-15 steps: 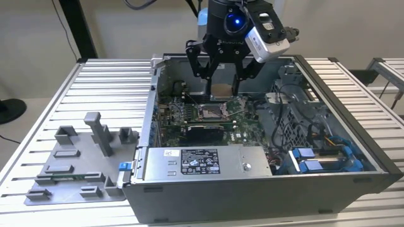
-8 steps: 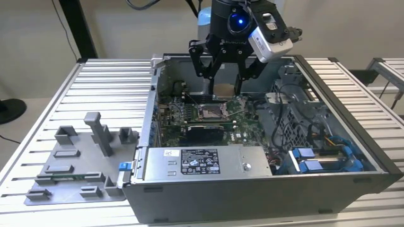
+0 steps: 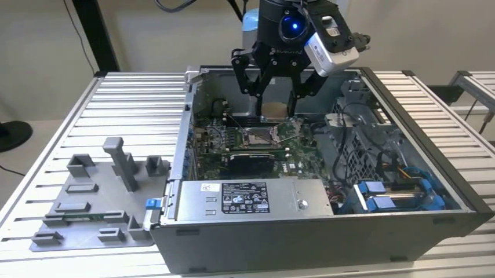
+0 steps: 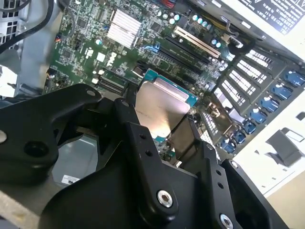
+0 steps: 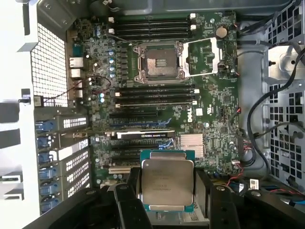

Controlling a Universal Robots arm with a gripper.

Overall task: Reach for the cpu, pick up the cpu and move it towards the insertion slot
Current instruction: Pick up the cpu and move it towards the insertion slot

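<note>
Gripper (image 5: 167, 191) clamps the cpu (image 5: 167, 183) by two edges, silvery square top facing the wrist cameras, green rim showing, above the motherboard (image 5: 209, 119), apart from the insertion slot (image 5: 159, 62).

Plain beige wall (image 3: 155, 40) behind a ribbed metal table (image 3: 131, 110), evenly lit

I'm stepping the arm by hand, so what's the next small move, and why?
Probably a short shift toward the insertion slot: the gripper holds the cpu above the motherboard, apart from the open socket.
</note>
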